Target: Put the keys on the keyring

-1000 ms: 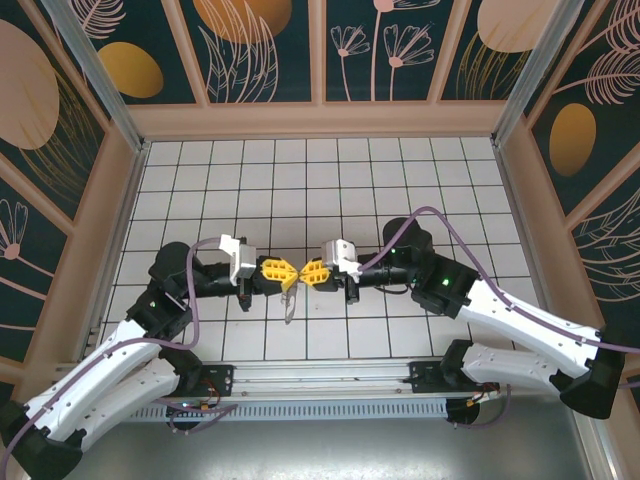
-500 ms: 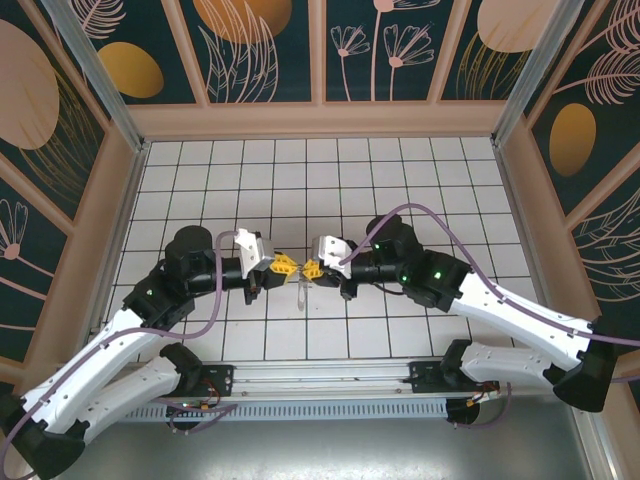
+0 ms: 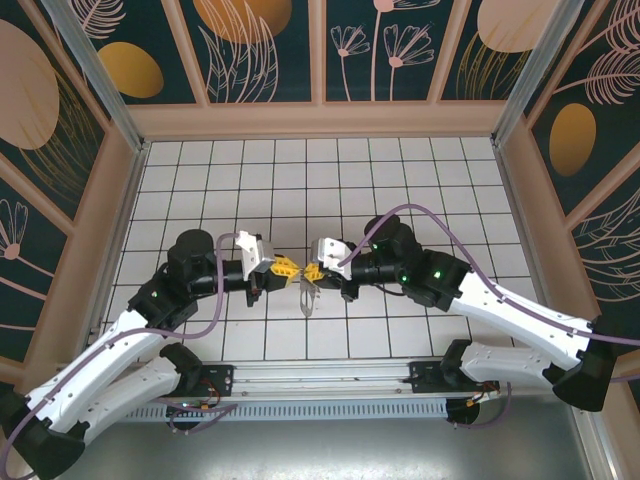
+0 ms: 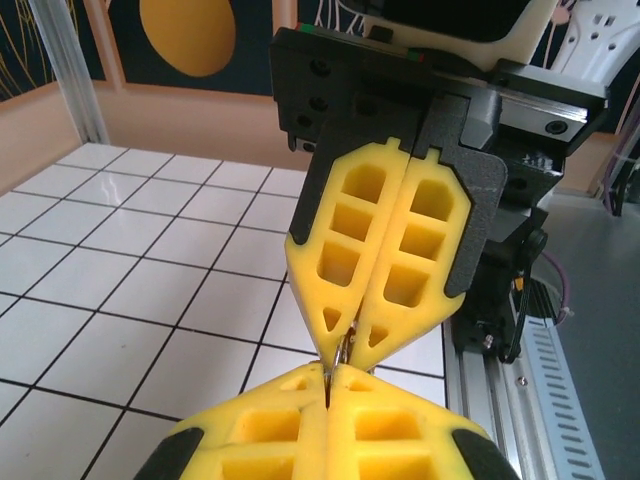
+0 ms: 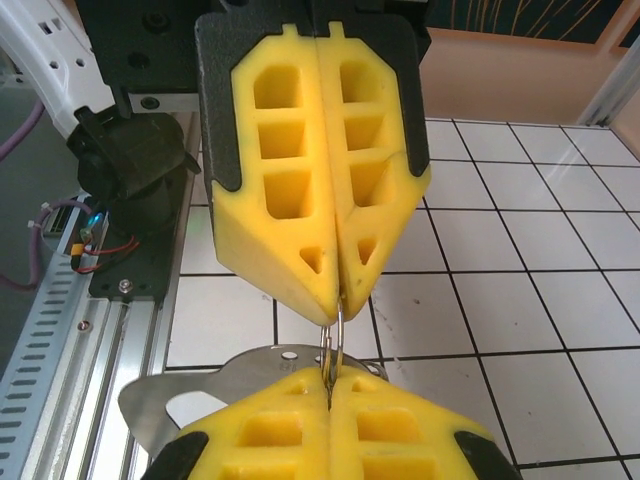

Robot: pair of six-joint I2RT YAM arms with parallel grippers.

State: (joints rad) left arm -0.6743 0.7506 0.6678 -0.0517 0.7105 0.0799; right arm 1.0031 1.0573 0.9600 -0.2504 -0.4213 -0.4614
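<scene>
Threading is judged in hand: the left gripper [image 3: 285, 267] and right gripper [image 3: 313, 270] are met tip to tip, both fully closed, with the keyring [image 5: 333, 335] pinched in each seam. One key [image 5: 190, 400] is counted, flat just beneath the right fingertips, and one ring; it is already threaded.
</scene>
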